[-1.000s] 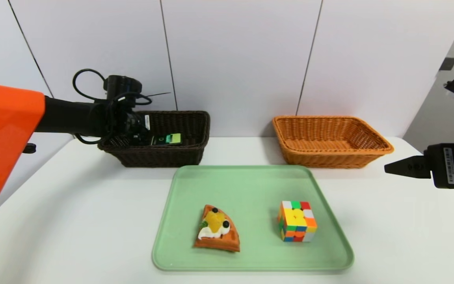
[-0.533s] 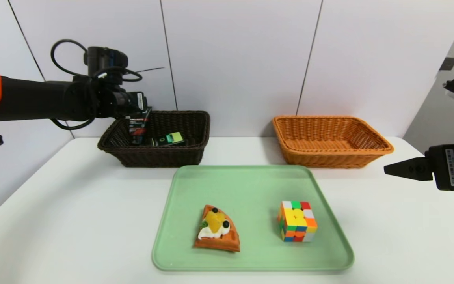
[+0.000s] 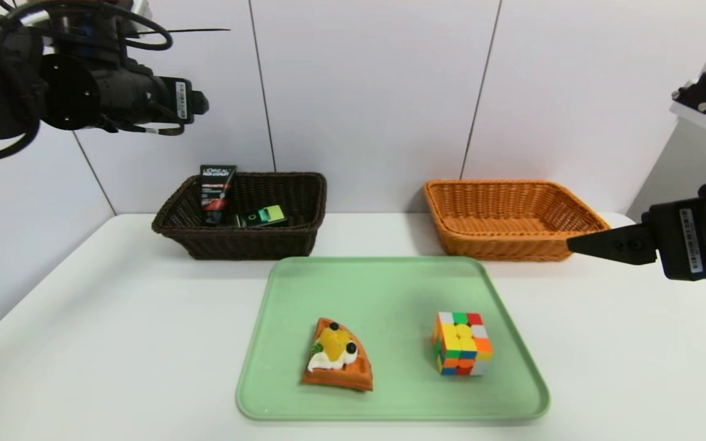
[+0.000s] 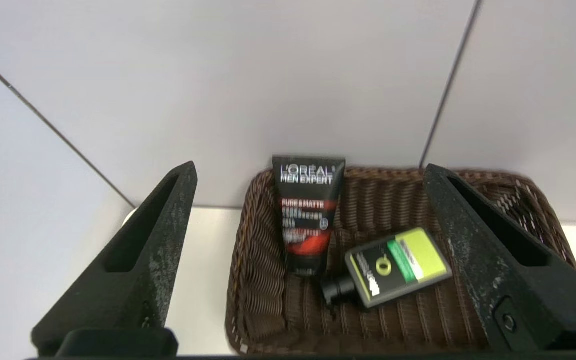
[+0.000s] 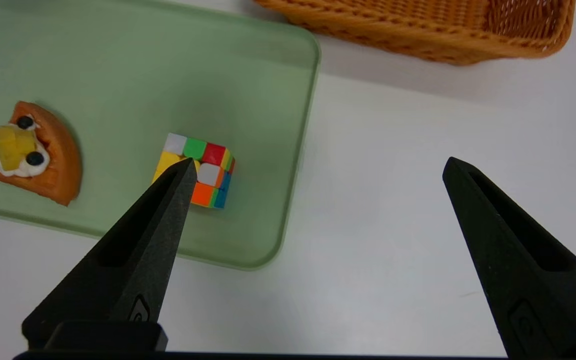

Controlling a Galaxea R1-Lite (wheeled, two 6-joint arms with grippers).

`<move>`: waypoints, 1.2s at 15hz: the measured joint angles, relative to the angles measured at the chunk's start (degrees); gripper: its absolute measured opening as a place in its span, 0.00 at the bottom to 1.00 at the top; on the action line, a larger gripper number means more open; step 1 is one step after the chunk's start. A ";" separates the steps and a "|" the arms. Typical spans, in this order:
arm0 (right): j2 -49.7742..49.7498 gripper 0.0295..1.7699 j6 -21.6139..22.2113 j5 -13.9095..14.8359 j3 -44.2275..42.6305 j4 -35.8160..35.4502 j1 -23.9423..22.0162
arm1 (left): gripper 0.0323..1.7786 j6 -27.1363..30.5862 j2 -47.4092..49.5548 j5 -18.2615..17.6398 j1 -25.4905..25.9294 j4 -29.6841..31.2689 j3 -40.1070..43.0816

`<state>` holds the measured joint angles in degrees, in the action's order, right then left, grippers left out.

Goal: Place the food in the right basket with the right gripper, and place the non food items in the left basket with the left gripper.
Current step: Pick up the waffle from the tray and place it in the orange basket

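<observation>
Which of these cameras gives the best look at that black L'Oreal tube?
The left wrist view: the L'Oreal tube fills the centre, label readable, leaning against the dark basket wall beside the green-labelled bottle. The head view shows it small and distant. The right wrist view misses it entirely.

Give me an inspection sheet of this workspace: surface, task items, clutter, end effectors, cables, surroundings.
Surface: white table carrying a green tray.
Job's things: waffle wedge and puzzle cube sit apart on the tray. Black tube leans against the dark basket wall; green-label bottle lies inside it. Orange basket holds nothing.
Clutter: nothing seen.
End effectors: left end effector open, raised above the dark basket, holding nothing. Right end effector open, holding nothing, off the tray's right side.
Cables: black cable loops on the left wrist, clear of the items.
Surroundings: white panelled wall behind the baskets.
</observation>
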<state>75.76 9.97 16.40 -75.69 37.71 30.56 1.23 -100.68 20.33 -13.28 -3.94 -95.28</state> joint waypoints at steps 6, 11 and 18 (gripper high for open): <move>8.58 0.96 3.75 -0.04 -20.09 7.78 7.23 | 0.93 -6.88 14.88 -5.35 -7.78 -12.96 12.18; 23.08 0.96 12.79 -0.02 -35.15 17.73 15.13 | 0.94 -15.45 26.23 2.71 -16.08 -14.77 28.33; 37.52 0.96 21.39 -2.47 -36.68 15.07 21.44 | 0.95 -17.96 38.45 4.25 -13.51 -14.91 43.76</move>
<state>113.29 31.37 13.92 -112.37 52.77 52.01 -16.73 -62.23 24.59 -26.78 -18.85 -51.52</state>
